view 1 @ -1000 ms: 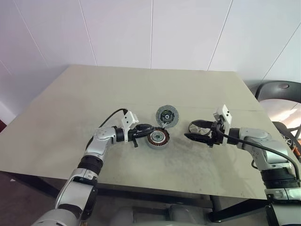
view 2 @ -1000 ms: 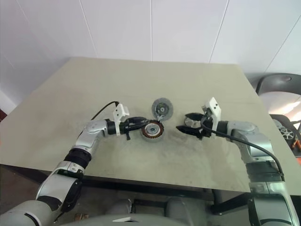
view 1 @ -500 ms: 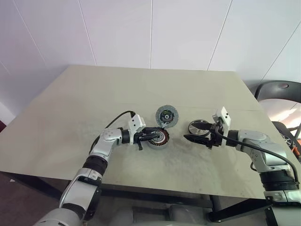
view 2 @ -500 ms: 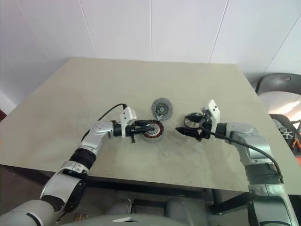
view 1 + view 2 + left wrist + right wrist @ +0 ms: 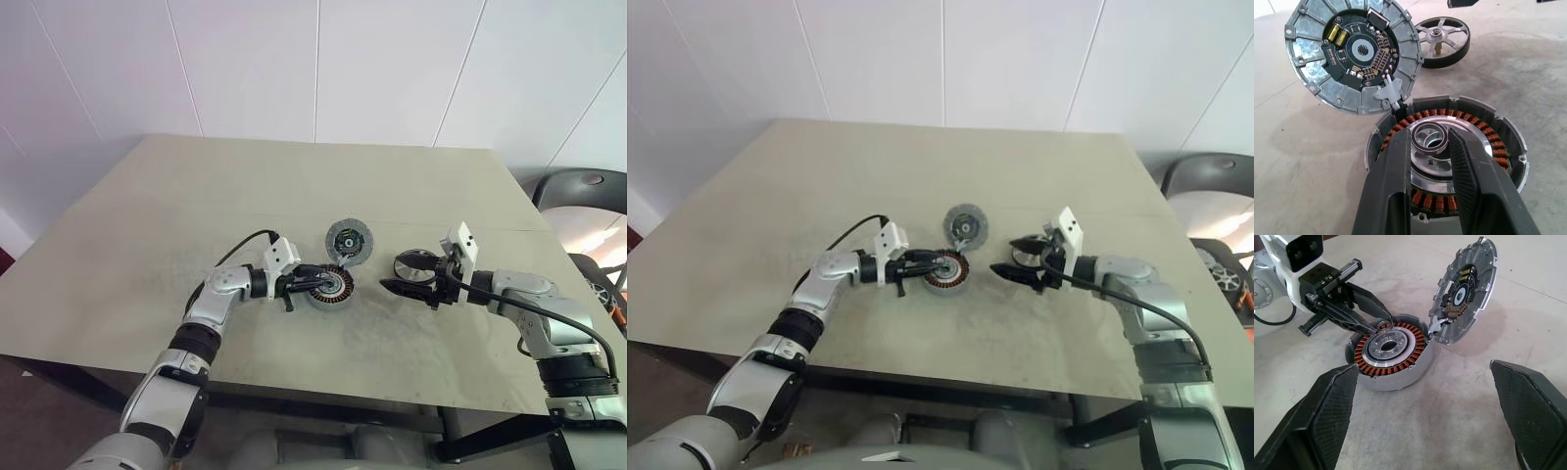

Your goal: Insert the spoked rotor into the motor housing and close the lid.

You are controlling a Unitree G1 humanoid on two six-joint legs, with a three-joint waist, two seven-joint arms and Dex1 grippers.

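A: Head view first. The motor housing (image 5: pixel 329 288) sits mid-bench (image 5: pixel 147 215), its lid (image 5: pixel 349 240) hinged up at its one o'clock. The left gripper (image 5: pixel 315 284) reaches in level from nine o'clock. The spoked rotor (image 5: pixel 414 264) lies on the bench at the housing's three o'clock, and the right gripper (image 5: pixel 401 271) hovers above it, pointing slightly down.

B: Left wrist view?

A: The left fingers (image 5: pixel 1388 196) are narrowly parted and pinch a small bearing ring over the housing's (image 5: pixel 1508 142) centre. The lid (image 5: pixel 1312 73) stands open just behind, circuit side showing, with the rotor (image 5: pixel 1447 40) beyond at one o'clock.

B: And the right wrist view?

A: The right fingers (image 5: pixel 1327 406) are spread fully wide with nothing clamped between them. They face the housing (image 5: pixel 1388 363) and the tilted lid (image 5: pixel 1464 289).

B: Risks?

A: The left fingers sit where the rotor must go, so I'd judge it will jam unless they clear. A nudge could also drop the lid shut early. Closing off-centre, the wide right fingers could skid the rotor away.
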